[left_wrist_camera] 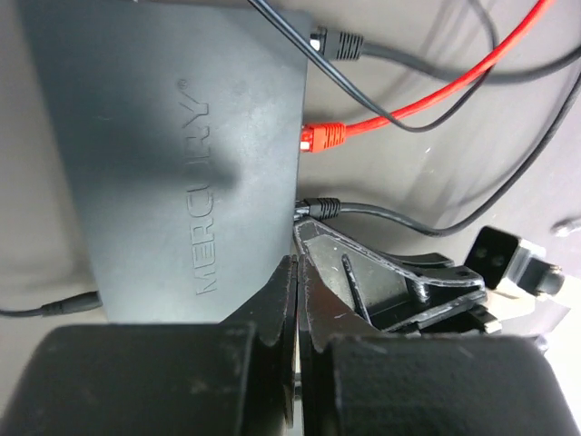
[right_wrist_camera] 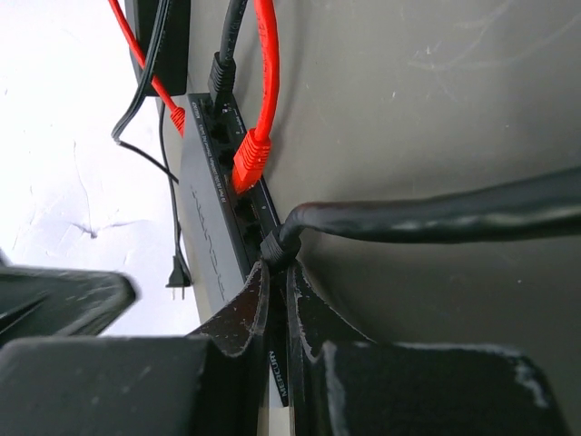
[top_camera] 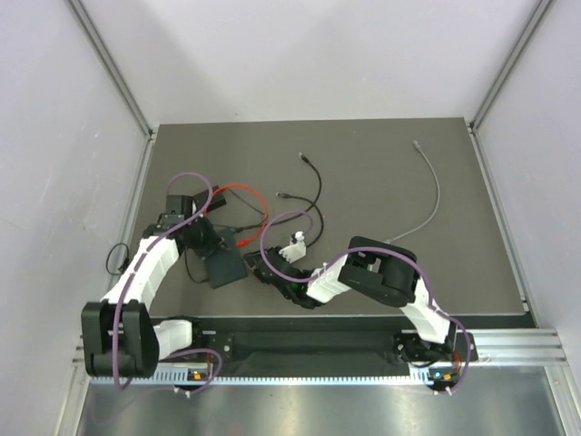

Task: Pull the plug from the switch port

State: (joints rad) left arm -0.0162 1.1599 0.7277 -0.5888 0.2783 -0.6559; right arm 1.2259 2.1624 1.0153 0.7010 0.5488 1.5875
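- I am looking into a white-walled booth with aluminium posts; a dark grey matt table (top_camera: 381, 173) fills its floor.
- The flat, dark grey rectangular switch (top_camera: 227, 270) lies on the near-left part of the table, between my two grippers. The left wrist view shows "MERCURY" embossed on its top.
- Three plugs sit along its socket edge: a far black plug (left_wrist_camera: 338, 43), a red plug (left_wrist_camera: 322, 136) on a red cable (right_wrist_camera: 266, 64), and a near black plug (left_wrist_camera: 320, 207) closest to the grippers.
- My right gripper (right_wrist_camera: 275, 272) has its fingers drawn almost together, with the tips pinching the rubber boot of the near black plug. The plug is seated in its port.
- A thick black cable (right_wrist_camera: 436, 213) bends away from that boot to the right in the right wrist view.
- My left gripper (left_wrist_camera: 295, 268) has its jaws pressed together with nothing between them. The tips are over the switch's top, right by the socket edge; I cannot tell whether they touch it.
- A thin black lead (left_wrist_camera: 73, 304) enters the switch's opposite edge.
- A loose grey cable (top_camera: 434, 195) lies on the far-right of the table, well apart from the switch.
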